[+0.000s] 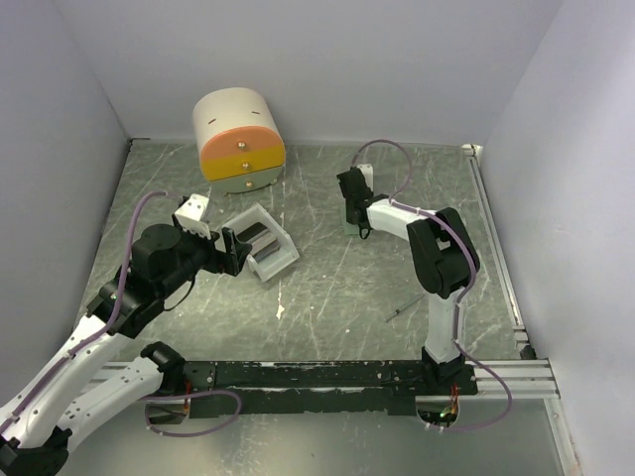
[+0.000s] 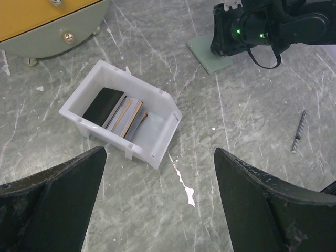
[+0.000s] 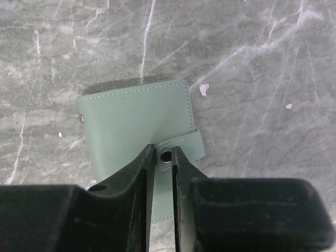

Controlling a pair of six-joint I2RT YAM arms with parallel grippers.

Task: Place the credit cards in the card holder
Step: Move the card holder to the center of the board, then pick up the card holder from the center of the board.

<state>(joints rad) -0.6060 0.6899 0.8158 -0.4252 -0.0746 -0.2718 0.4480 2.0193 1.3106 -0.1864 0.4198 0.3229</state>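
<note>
The grey-green card holder (image 3: 134,115) lies folded on the table, a little right of centre; a corner of it shows in the left wrist view (image 2: 209,56). My right gripper (image 3: 164,153) is down on it, its jaws closed to a narrow gap round the clasp strap (image 3: 184,147). The credit cards (image 2: 118,111), dark ones and a tan-edged one, stand on edge in the white box (image 2: 157,149). My left gripper (image 2: 160,152) is open and empty, hovering just in front of the box. In the top view the left gripper (image 1: 236,250) is at the box's left side.
The big cream cylinder (image 1: 238,139) with orange and yellow drawers stands at the back left, close behind the white box (image 1: 281,260). A thin metal rod (image 2: 299,131) lies on the table to the right. Walls close in the table on three sides.
</note>
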